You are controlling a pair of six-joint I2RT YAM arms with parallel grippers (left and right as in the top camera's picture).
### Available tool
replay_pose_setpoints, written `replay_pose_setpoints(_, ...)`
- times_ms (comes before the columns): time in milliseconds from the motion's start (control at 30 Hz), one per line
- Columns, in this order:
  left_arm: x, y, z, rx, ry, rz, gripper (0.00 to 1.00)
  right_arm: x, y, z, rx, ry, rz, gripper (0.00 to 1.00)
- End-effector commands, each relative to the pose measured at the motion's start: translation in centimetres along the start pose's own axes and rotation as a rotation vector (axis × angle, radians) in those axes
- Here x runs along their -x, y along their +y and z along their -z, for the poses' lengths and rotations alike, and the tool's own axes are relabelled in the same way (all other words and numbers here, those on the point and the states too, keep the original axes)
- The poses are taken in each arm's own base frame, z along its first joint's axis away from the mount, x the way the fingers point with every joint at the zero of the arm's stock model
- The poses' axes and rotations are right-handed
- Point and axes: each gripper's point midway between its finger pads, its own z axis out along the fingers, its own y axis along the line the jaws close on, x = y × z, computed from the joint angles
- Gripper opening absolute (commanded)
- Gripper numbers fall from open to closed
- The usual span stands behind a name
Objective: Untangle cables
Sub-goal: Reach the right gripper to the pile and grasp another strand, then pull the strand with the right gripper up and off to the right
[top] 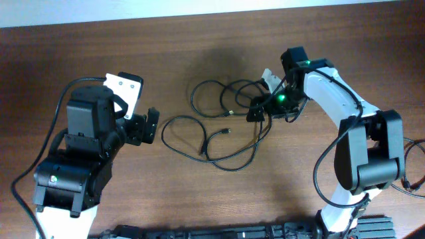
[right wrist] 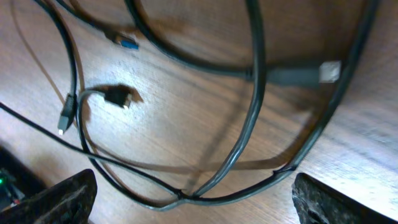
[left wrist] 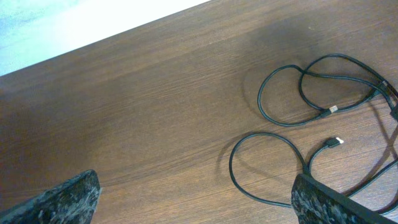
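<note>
Wide-spread black fingertips of the right tool point(right wrist: 202, 205) frame the close view, its jaws fully open and gripping nothing, poised over the right end of the cables point(right wrist: 255, 93); whether it touches them I cannot tell. These thin black cords lie mid-counter point(top: 199, 40) as loose overlapping loops, their long axis running left to right, with one silver-tipped plug point(left wrist: 336, 142) pointing toward the right arm. At the bundle's left end, the left tool point(left wrist: 199, 205) also stands fully open and empty, clear of the nearest loop.
</note>
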Motion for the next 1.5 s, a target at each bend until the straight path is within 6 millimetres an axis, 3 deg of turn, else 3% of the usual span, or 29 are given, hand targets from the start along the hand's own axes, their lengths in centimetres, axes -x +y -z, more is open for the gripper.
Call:
replay_pose_setpoints(0, 0.3, 0.0, 0.3, -0.005, -0.012, 0.014, 0.99, -0.7, 1.4, -1.1, 0.096, 0.009, 0.012, 0.99)
replay_pose_setpoints(300, 0.3, 0.0, 0.3, -0.005, -0.012, 0.014, 0.99, -1.6, 2.6, -4.1, 0.154, -0.010, 0.075, 0.97)
replay_pose_setpoints(333, 0.3, 0.0, 0.3, -0.005, -0.012, 0.014, 0.99, -1.5, 3.1, -4.5, 0.155, -0.015, 0.102, 0.88)
replay_pose_setpoints(367, 0.3, 0.0, 0.3, -0.005, -0.013, 0.014, 0.99, -1.3, 3.8, -4.9, 0.160, -0.017, 0.128, 0.72)
replay_pose_setpoints(400, 0.3, 0.0, 0.3, -0.005, -0.012, 0.014, 0.99, -1.2, 4.4, -5.1, 0.167, -0.020, 0.147, 0.68)
replay_pose_setpoints(433, 0.3, 0.0, 0.3, -0.005, -0.013, 0.014, 0.99, -1.2, 5.0, -5.2, 0.180, -0.022, 0.164, 0.56)
replay_pose_setpoints(500, 0.3, 0.0, 0.3, -0.005, -0.013, 0.014, 0.99, -1.2, 6.1, -5.4, 0.214, -0.024, 0.185, 0.19)
replay_pose_setpoints(533, 0.3, 0.0, 0.3, -0.005, -0.013, 0.014, 0.99, -1.1, 6.3, -5.4, 0.223, -0.025, 0.186, 0.09)
replay_pose_setpoints(600, 0.3, 0.0, 0.3, -0.005, -0.012, 0.014, 0.99, -1.1, 6.6, -5.3, 0.242, -0.027, 0.181, 0.04)
replay_pose_setpoints(767, 0.3, 0.0, 0.3, -0.005, -0.013, 0.014, 0.99, -0.1, 7.4, -3.6, 0.236, -0.029, 0.184, 0.04)
replay_pose_setpoints(867, 0.3, 0.0, 0.3, -0.005, -0.012, 0.014, 0.99, 3.8, 9.8, 0.7, 0.224, -0.137, 0.258, 0.04)
replay_pose_setpoints(933, 0.3, 0.0, 0.3, -0.005, -0.012, 0.014, 0.99, 7.0, 12.0, 5.0, 0.204, -0.247, 0.332, 0.04)
replay_pose_setpoints(1033, 0.3, 0.0, 0.3, -0.005, -0.012, 0.014, 0.99, 11.5, 15.8, 13.3, 0.135, -0.453, 0.452, 0.04)
replay_pose_setpoints(1167, 0.3, 0.0, 0.3, -0.005, -0.012, 0.014, 0.99, 14.4, 21.0, 24.1, 0.078, -0.739, 0.608, 0.04)
replay_pose_setpoints(1300, 0.3, 0.0, 0.3, -0.005, -0.012, 0.014, 0.99, 14.2, 25.7, 33.4, 0.049, -0.997, 0.737, 0.04)
replay_pose_setpoints(1367, 0.3, 0.0, 0.3, -0.005, -0.013, 0.014, 0.99, 14.1, 26.0, 36.5, -0.026, -1.089, 0.733, 0.04)
replay_pose_setpoints(1400, 0.3, 0.0, 0.3, -0.005, -0.012, 0.014, 0.99, 14.5, 25.2, 38.0, -0.110, -1.141, 0.694, 0.04)
replay_pose_setpoints(1467, 0.3, 0.0, 0.3, -0.005, -0.012, 0.014, 0.99, 15.4, 23.0, 39.1, -0.243, -1.178, 0.606, 0.04)
